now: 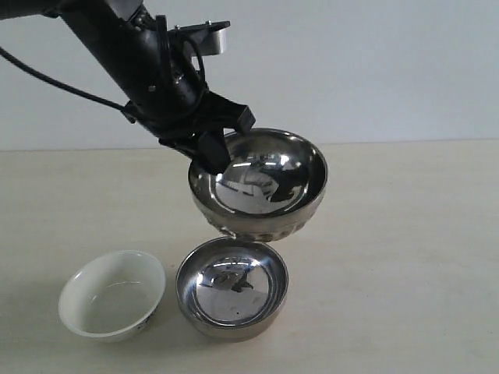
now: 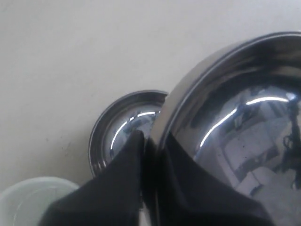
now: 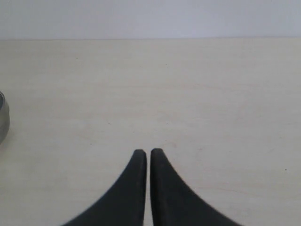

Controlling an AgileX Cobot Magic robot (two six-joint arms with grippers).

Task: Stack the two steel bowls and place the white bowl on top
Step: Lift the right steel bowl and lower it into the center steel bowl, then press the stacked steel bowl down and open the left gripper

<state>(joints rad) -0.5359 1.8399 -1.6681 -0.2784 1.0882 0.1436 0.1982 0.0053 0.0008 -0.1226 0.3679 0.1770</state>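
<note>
My left gripper is shut on the rim of the ribbed steel bowl, one finger inside and one outside, holding it tilted in the air. Directly below it the smooth steel bowl stands on the table. In the left wrist view the held ribbed bowl fills the frame beside my fingers, with the smooth steel bowl beyond it. The white bowl sits on the table left of the smooth steel bowl; its rim shows in the left wrist view. My right gripper is shut and empty over bare table.
The pale wooden table stretches bare to the right. A plain light wall stands behind it. The edge of a steel bowl peeks in at the side of the right wrist view. A black cable trails from the left arm.
</note>
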